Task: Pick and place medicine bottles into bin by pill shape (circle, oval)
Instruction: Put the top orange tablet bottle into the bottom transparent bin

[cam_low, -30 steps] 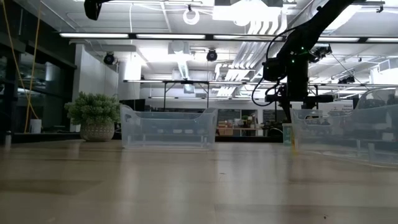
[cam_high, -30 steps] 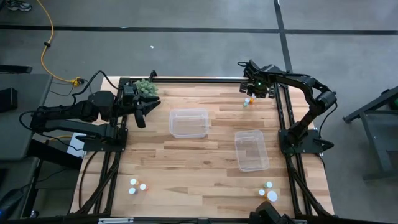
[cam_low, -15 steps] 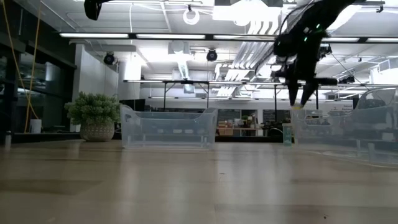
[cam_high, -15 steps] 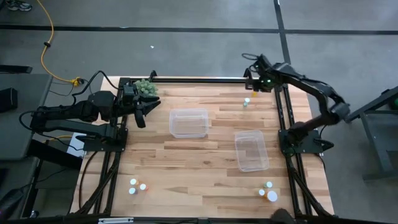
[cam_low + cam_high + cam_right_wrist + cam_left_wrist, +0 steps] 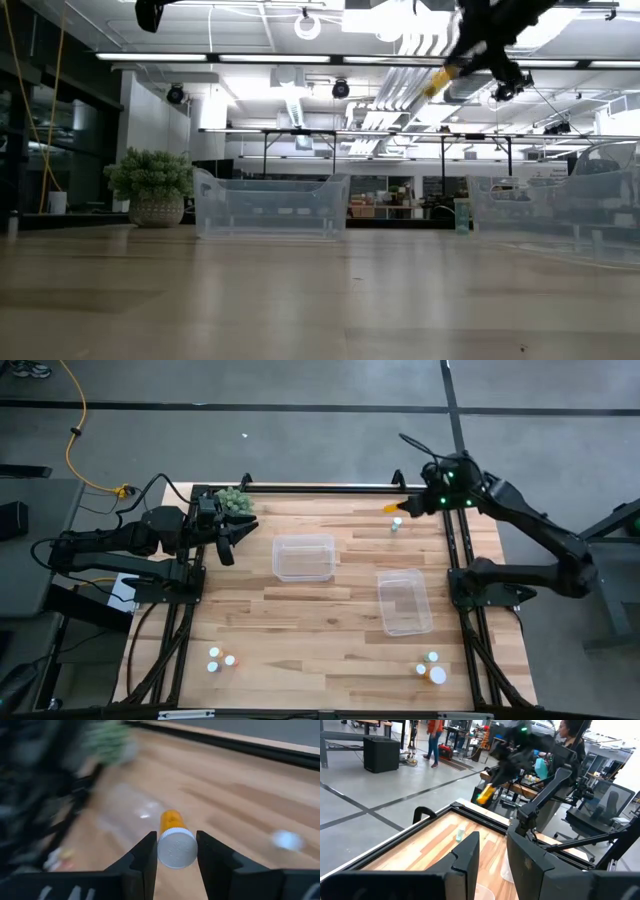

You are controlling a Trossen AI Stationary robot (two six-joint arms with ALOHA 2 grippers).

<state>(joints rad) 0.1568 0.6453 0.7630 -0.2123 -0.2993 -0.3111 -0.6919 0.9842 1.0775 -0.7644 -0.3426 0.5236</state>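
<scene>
1. Right gripper [image 5: 174, 851] is clamped on an orange medicine bottle [image 5: 172, 837], its two dark fingers [image 5: 146, 855] pressing the white cap from either side, with the orange body pointing away from the wrist.
2. From above, that bottle [image 5: 391, 508] hangs at the far right corner of the table [image 5: 300, 615], held up in the air; the level view shows it [image 5: 436, 84] high above the tabletop and tilted.
3. A green bottle [image 5: 396, 525] stands on the wood just beside that spot, at the far edge.
4. Two clear tubs sit mid-table: one [image 5: 303, 557] toward the left, the other [image 5: 404, 601] toward the right and nearer the front.
5. Further bottles stand at the near edge: three at the left [image 5: 221, 658], three at the right [image 5: 431, 670].
6. Left gripper [image 5: 232, 538] waits above the far left of the table beside the green plant [image 5: 232, 501], its fingers [image 5: 467, 857] set a narrow gap apart and holding nothing.
</scene>
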